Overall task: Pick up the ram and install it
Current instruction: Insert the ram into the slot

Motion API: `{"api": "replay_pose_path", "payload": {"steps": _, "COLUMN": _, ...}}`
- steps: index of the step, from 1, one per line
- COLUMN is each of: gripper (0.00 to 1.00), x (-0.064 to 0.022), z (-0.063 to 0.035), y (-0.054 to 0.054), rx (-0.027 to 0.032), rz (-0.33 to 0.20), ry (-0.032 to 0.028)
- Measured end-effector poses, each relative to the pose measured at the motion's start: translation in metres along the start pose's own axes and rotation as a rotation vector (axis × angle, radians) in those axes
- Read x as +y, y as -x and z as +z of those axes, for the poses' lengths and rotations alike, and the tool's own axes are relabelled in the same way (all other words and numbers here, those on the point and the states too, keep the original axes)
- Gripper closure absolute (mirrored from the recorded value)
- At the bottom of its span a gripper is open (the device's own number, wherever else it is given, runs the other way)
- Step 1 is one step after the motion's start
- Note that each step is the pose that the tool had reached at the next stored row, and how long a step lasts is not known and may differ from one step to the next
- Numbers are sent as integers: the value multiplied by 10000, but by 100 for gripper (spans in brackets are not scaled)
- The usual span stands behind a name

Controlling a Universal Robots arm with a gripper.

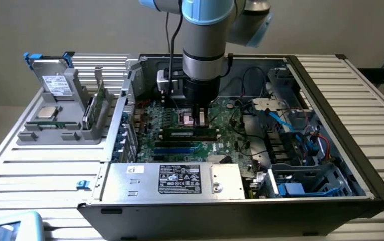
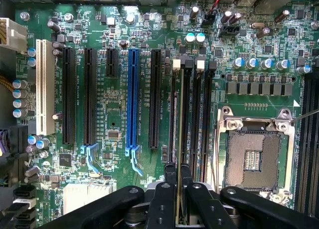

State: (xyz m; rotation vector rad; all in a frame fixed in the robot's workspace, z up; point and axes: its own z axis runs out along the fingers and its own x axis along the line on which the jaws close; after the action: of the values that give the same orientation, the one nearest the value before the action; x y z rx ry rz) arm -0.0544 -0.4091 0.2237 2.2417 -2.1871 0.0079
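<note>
Gripping ram (image 2: 178,205) w/ gripper (image 2: 177,171) over mobo slots (image 2: 197,114).

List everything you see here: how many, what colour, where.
case: 1, black, open, on the table
table: 1, pale, slatted, under everything
motherboard: 1, green, inside the case
socket: 1, silver frame, empty, on the motherboard
blue slot: 1, blue, among black slots on the motherboard
power supply: 1, silver, at the case's near side
tray: 1, grey, on the table at the exterior view's left of the case
drive: 1, grey, white label, upright in tray
processor: 1, silver, in tray
ram: 2, green and black, one at the motherboard slots, held by the gripper, one in tray
arm: 1, grey and light blue, hanging into the case
gripper: 1, black, shut on the ram
</note>
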Motion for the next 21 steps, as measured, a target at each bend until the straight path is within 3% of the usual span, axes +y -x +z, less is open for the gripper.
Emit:
{"api": "replay_pose_path", "payload": {"steps": 9, "gripper": 85, "x": 0, "z": 7, "y": 0, "rx": 0, "rz": -27, "ry": -4}}
{"api": "replay_pose_path", "payload": {"steps": 11, "gripper": 84, "x": 0, "z": 8, "y": 1, "rx": -2, "rz": -32, "ry": -6}}
{"api": "replay_pose_path", "payload": {"steps": 12, "gripper": 77, "x": 0, "z": 8, "y": 1, "rx": -1, "rz": -34, "ry": -6}}
{"api": "replay_pose_path", "payload": {"steps": 15, "gripper": 77, "x": 0, "z": -6, "y": 0, "rx": 0, "rz": -36, "ry": -6}}
{"api": "replay_pose_path", "payload": {"steps": 21, "gripper": 77, "x": -50, "z": -242, "y": -4, "rx": 1, "rz": -35, "ry": -5}}
